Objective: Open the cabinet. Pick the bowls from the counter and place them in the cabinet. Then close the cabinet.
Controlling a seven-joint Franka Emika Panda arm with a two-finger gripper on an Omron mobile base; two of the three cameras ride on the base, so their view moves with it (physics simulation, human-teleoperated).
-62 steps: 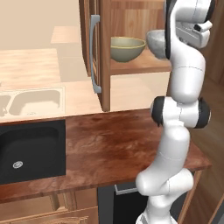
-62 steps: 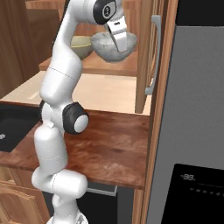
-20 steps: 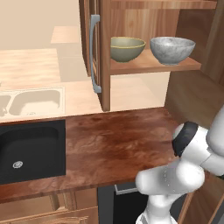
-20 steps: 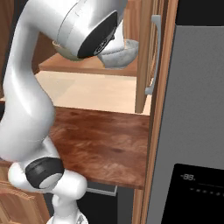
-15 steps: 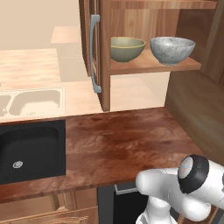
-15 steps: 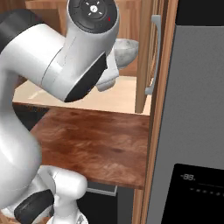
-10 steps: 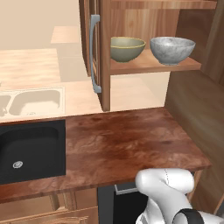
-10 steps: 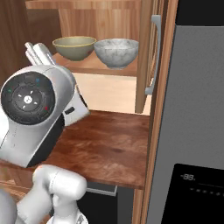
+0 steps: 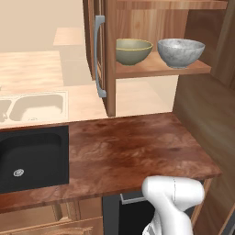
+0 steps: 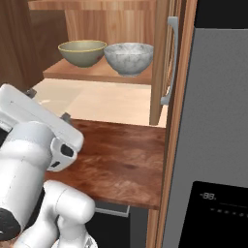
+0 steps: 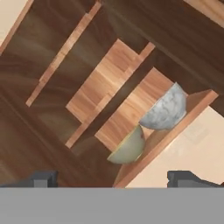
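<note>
Hand view, claw [image 11: 113,178] spread empty, olive bowl [image 11: 127,148] beside white-grey bowl [image 11: 165,111] (cabinet shelf [image 11: 168,135]), no legible writing.

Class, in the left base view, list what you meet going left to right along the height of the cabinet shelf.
Grey door handle → olive-yellow bowl → white-grey bowl.

Cabinet [image 9: 106,55]: both doors open. Olive-yellow bowl [image 9: 133,50] and white-grey bowl [image 9: 180,52] stand upright, just beside each other, near the shelf's front edge. Reddish-brown worktop [image 9: 133,151] lies below.
</note>
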